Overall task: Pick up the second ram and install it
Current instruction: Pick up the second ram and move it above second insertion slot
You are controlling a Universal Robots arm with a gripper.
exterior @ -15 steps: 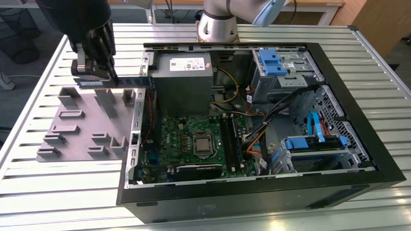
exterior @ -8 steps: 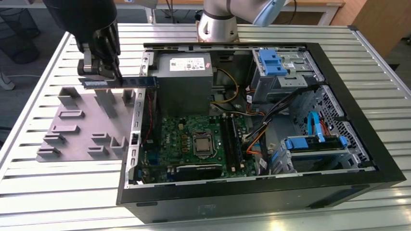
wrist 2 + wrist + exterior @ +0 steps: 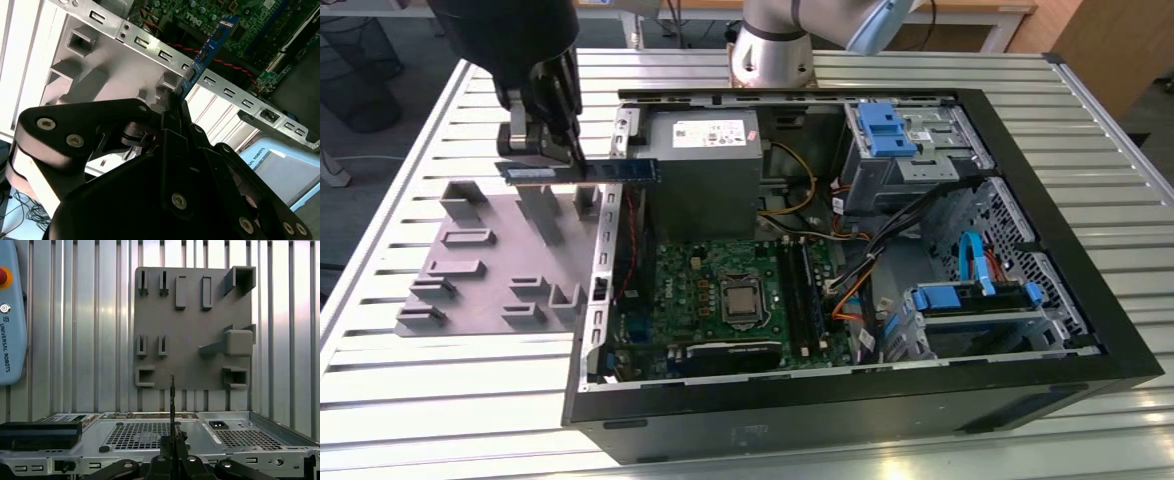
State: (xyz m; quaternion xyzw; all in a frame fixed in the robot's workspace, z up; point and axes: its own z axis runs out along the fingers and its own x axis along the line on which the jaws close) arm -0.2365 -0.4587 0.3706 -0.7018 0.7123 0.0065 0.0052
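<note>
Gripper (image 3: 542, 162) is clamped on the second ram (image 3: 611, 171) over the case wall (image 3: 603, 250); a weak hold could let the stick tilt and strike the wall.

A robotics laboratory or workshop is suggested: an open black desktop computer case (image 3: 1067, 350) is laid on a ribbed aluminium table (image 3: 427, 400) beside a grey plastic holder tray (image 3: 480, 270). A silver robot arm base (image 3: 771, 50) is seen behind it, and a pale-blue control pendant (image 3: 10, 315) appears in the first wrist view.
</note>
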